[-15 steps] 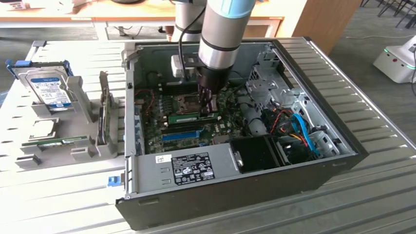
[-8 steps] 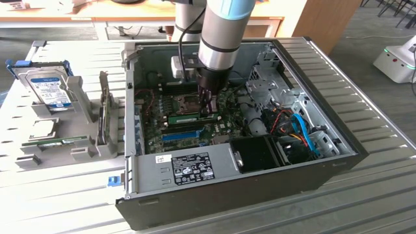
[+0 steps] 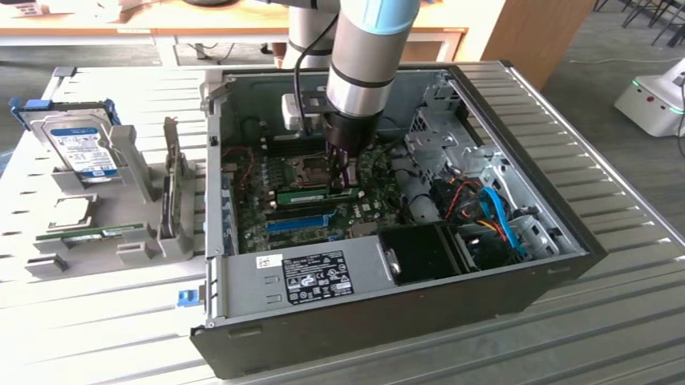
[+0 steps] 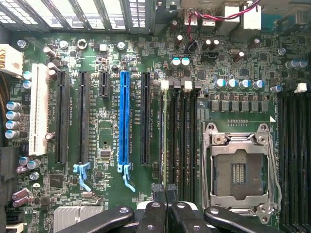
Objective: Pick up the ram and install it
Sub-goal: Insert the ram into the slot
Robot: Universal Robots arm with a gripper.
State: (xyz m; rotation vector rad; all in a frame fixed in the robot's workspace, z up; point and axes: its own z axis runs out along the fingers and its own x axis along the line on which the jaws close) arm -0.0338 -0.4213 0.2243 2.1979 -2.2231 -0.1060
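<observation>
Standing by the ribbed grey metal table (image 3: 96, 337), I'd say the installing step is in hand: the arm reaches down into the open black computer case (image 3: 503, 277), and its black two-fingered hand (image 3: 342, 181) hangs low over the green motherboard (image 4: 107, 131). The hand is closed, its fingers (image 4: 159, 194) drawn almost together. As far as I can judge they pinch one end of the ram (image 3: 316, 195), a long, thin green circuit-board stick with black chips, though the contact itself is hard to make out. The ram lies directly under the fingertips and stretches away from them, standing on edge along one of the black memory slots. The empty silver processor socket (image 4: 240, 172) sits just to one side of the hand, and the long blue expansion slot (image 4: 124, 116) is near on the other side. I cannot tell whether the stick is fully seated. To my eye, finishing this step calls for the stick kept square to its slot and pressed evenly along its length. A matching green stick (image 3: 91, 235) lies in a grey holder outside the case, well apart from the hand.
</observation>
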